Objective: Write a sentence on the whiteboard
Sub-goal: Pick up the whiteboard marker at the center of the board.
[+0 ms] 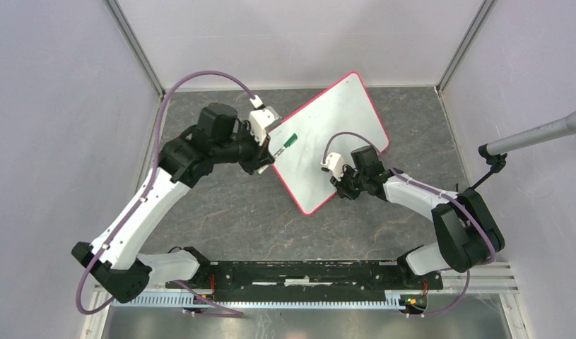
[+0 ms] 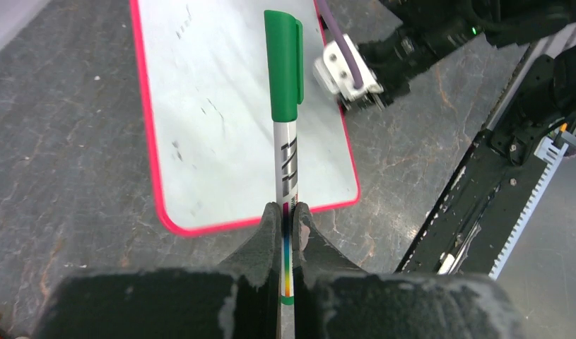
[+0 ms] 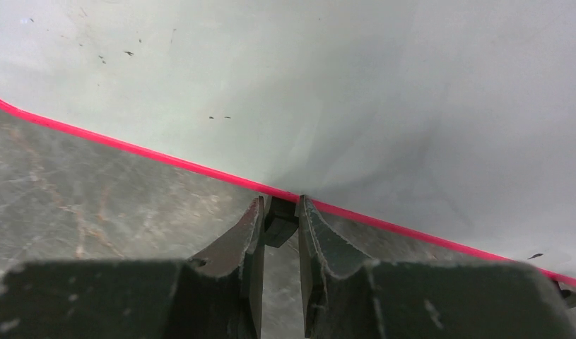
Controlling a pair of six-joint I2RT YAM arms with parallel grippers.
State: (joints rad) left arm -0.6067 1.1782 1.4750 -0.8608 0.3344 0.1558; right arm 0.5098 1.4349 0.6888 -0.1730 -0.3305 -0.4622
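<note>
The whiteboard (image 1: 334, 134) is a white board with a red-pink rim, lying askew over the dark stone-patterned table. Its face (image 2: 221, 106) shows only faint dark specks, and no sentence is in view. My left gripper (image 1: 271, 152) hovers by the board's left edge. It is shut on a silver marker (image 2: 285, 99) whose green cap is on, and the fingers (image 2: 271, 226) pinch the barrel low down. My right gripper (image 3: 279, 205) is shut on a dark tab at the board's rim (image 3: 165, 161), at the lower right edge (image 1: 345, 182).
A grey pole with a black clamp reaches in from the right wall. Pale enclosure walls close the table on three sides. The black base rail (image 1: 299, 272) runs along the near edge. The right arm's wrist (image 2: 355, 70) sits over the board's lower right edge.
</note>
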